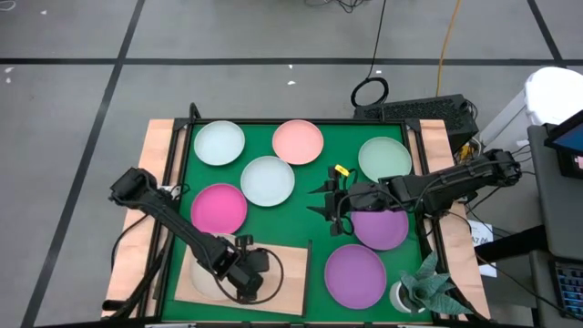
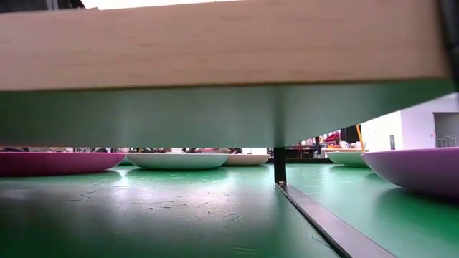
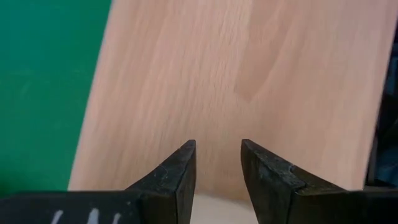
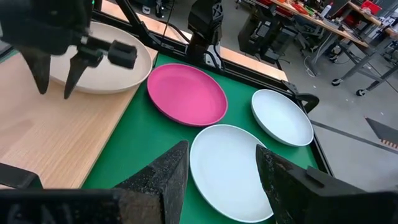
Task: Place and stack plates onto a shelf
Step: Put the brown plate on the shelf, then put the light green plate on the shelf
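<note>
The left gripper [image 3: 217,165] hangs over the shelf [image 1: 287,287], fingers parted and empty, a beige plate [image 4: 102,59] lying just beside it. The right gripper [image 1: 330,202] hovers released above the mat [image 1: 273,219], nearest a white plate, probably its next pick.

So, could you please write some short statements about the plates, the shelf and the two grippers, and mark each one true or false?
1. A beige plate lies on the shelf. True.
2. The left gripper is above the shelf. True.
3. The right gripper holds a purple plate. False: its fingers are open and empty, above the green mat.
4. The magenta plate lies on the shelf. False: it lies on the mat, beside the shelf.
5. Two purple plates lie near the right arm. True.
</note>
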